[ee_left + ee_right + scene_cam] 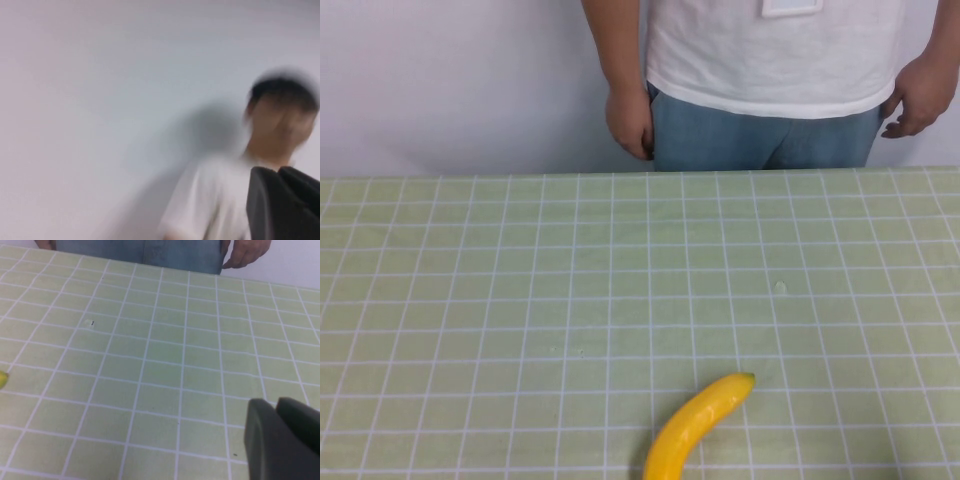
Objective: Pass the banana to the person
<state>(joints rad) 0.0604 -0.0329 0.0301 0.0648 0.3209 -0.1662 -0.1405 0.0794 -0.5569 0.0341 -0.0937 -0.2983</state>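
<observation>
High view: banana [698, 424] lies flat on the green checked table [520, 300], at the near edge, a bit right of centre. Its stem end runs off the bottom of the frame, and the greenish tip points away from the robot and to the right, so the long axis is diagonal, near-left to far-right. Person [770, 70] stands at the far side of the table, well apart from the fruit, both hands hanging at the hips, not yet reaching out.

Neither arm shows in the high view, so both sit back behind the near edge.

Right wrist view: right gripper [285, 440] shows only as a dark finger in one corner, hovering low over bare grid squares. It's closed. A sliver of yellow at the pic's edge is the banana tip [2, 380], so the fruit is off to the side of this gripper, apart from it, nothing held.

Left wrist view: left gripper [282, 205] points up and away at the wall and the person [220, 200], no table in sight. Fingers are closed there too.

Judgement: right arm looks nearer and better aimed. It would need to shift sideways toward the centre and turn its jaws across the diagonal axis.
</observation>
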